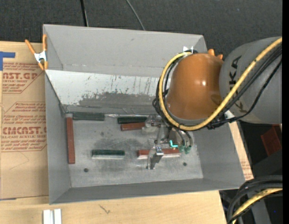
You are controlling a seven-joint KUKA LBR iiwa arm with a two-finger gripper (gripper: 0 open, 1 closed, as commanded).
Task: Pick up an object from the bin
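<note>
Obs.: the pincer (154, 160) is low in the grey metal bin (126, 64), right at the floor, under the orange wrist cover (196, 87). It stands over a red-brown flat bar with pale ends (168, 153) and seems to touch it near its middle or just view-left of middle. I cannot tell whether the pincer is released or clenched; the metal tip and the bar overlap in the view.

Task's thing: the red-brown flat bar lies flat on the bin floor directly beneath the pincer. Its long axis runs left to right across the view, roughly parallel to the bin's near wall. One end shows on each side of the pincer.

Step, as judged: end of the descent, at the point of grasping; the bar is not lifted.

Next move calls for, as judged: a bite across the bar's short width, near mid-length so it does not tip, then a straight lift.

Neighbours:
- a dark green flat bar (107, 153) lies view-left of the pincer, well apart and parallel to the task's bar.
- a short dark green strip (133, 120) and a short red-brown strip (133, 126) lie side by side beyond the pincer, to view-left.
- a long red-brown slat (70, 140) lies far view-left, along the wall.

None of these crowds the grasp.
</note>
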